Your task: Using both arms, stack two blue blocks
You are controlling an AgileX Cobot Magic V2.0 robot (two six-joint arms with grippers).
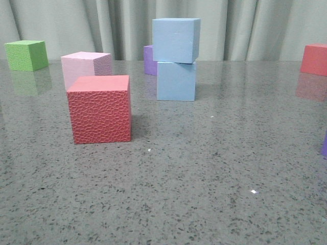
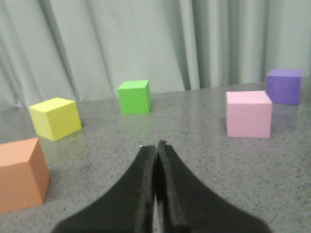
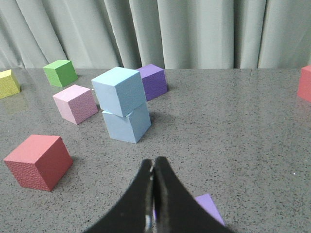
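Two pale blue blocks stand stacked mid-table: the upper blue block (image 1: pixel 175 40) rests on the lower blue block (image 1: pixel 176 80), turned slightly askew. The right wrist view shows the same stack, upper block (image 3: pixel 119 90) on lower block (image 3: pixel 126 124). My right gripper (image 3: pixel 153 161) is shut with nothing between its fingers, well short of the stack. My left gripper (image 2: pixel 157 145) is shut and empty too, facing other cubes; the blue blocks do not appear in its view. Neither gripper shows in the front view.
A textured red cube (image 1: pixel 100 108) stands near the front left, a pink cube (image 1: pixel 85 68) behind it, a green cube (image 1: pixel 26 54) far left, a purple cube (image 1: pixel 149 59) behind the stack, another red cube (image 1: pixel 314 58) far right. Yellow (image 2: pixel 55 118) and orange (image 2: pixel 19 174) cubes lie by the left gripper.
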